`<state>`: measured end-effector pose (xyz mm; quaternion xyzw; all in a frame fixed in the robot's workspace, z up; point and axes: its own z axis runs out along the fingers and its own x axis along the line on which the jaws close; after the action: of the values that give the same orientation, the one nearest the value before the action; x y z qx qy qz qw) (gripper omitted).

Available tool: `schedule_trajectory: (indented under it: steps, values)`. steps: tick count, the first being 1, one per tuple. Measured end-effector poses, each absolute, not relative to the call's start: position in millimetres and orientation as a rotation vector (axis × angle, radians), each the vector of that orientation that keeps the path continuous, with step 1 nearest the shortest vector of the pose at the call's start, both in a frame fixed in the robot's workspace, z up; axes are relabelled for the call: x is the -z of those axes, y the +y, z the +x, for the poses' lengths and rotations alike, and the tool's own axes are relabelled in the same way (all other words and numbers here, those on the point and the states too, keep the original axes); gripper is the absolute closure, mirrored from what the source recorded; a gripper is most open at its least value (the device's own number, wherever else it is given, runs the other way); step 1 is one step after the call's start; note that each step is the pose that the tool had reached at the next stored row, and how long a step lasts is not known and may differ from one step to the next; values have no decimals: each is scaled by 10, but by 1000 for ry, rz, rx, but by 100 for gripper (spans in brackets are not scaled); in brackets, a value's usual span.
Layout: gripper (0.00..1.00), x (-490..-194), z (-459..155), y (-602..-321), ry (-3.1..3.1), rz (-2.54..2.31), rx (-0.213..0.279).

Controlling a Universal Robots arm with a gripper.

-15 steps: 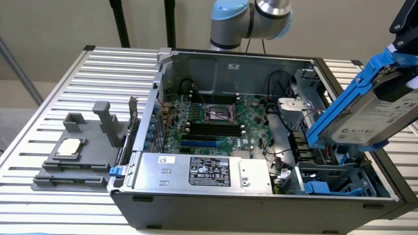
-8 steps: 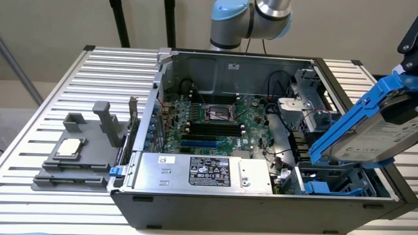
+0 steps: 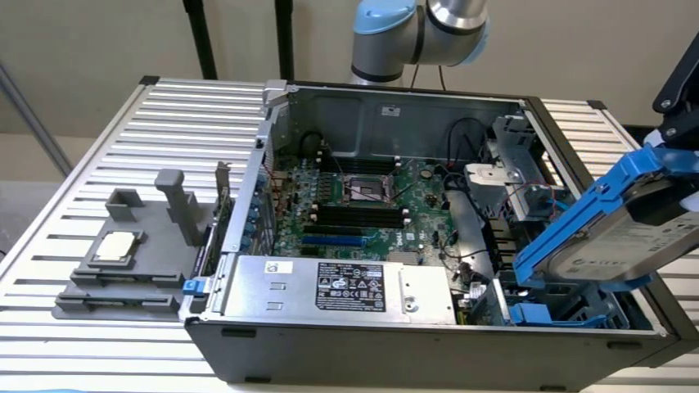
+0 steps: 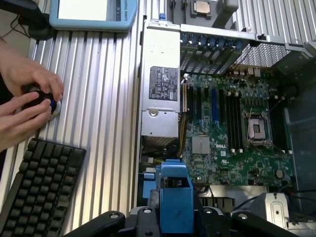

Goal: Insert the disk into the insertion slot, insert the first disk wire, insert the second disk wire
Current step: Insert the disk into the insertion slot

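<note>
The slatted metal worktop (image 3: pixel 77 344) carries the open computer case (image 3: pixel 437 344). At the case's near corner, on the exterior view's right, the tool (image 3: pixel 669 201) pinches the disk (image 3: pixel 611 237). The disk is tilted above the insertion slot (image 3: pixel 541 315), not seated. Beyond lies the motherboard (image 3: pixel 361 205). Farther back, the arm (image 3: pixel 421 33) stands before a plain beige wall (image 3: pixel 87 41).

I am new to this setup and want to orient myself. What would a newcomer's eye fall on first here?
First, the disk in its bright blue carrier, held tilted by the gripper over the open computer case at the exterior view's right. Next, the green motherboard in the case's middle. In the wrist view, a person's hands grip a knob beside a black keyboard.
</note>
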<state>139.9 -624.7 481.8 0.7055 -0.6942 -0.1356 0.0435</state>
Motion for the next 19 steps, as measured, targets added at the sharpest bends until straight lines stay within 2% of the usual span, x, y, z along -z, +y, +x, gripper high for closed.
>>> schedule_trajectory:
  steps: [13,19]
  values:
    - [68,-4581,1490,-6237,-2123,2157,415]
    - [68,-4498,1491,-6105,-2122,2157,415]
